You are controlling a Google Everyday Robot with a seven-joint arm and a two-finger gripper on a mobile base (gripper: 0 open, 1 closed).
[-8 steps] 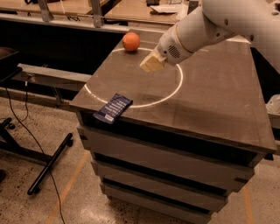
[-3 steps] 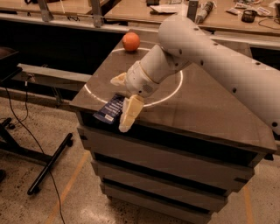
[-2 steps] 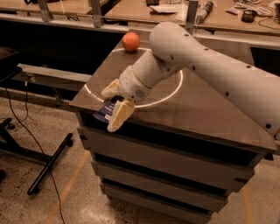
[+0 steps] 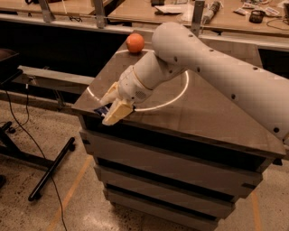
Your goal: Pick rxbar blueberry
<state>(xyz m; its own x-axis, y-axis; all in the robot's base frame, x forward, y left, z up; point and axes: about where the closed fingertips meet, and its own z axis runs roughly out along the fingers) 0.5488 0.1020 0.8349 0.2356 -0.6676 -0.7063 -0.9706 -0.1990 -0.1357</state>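
Observation:
The rxbar blueberry (image 4: 101,109) is a dark blue bar at the front left corner of the dark tabletop (image 4: 212,108). Only a small end of it shows, the rest is hidden under the gripper. My gripper (image 4: 111,105) is down at that corner, right over the bar. Its two pale fingers (image 4: 116,113) stand apart, one on each side of the bar, and the gripper is closing. The white arm reaches in from the right across the table.
An orange ball (image 4: 135,43) sits at the table's back left edge. A white circle line (image 4: 178,97) is drawn on the top. Stacked drawers (image 4: 171,176) are below, a black stand leg (image 4: 49,169) is on the floor at left, and a cluttered bench (image 4: 235,11) is behind.
The gripper has moved from the back of the table to the front left corner and come down over the blue bar, which is now mostly covered.

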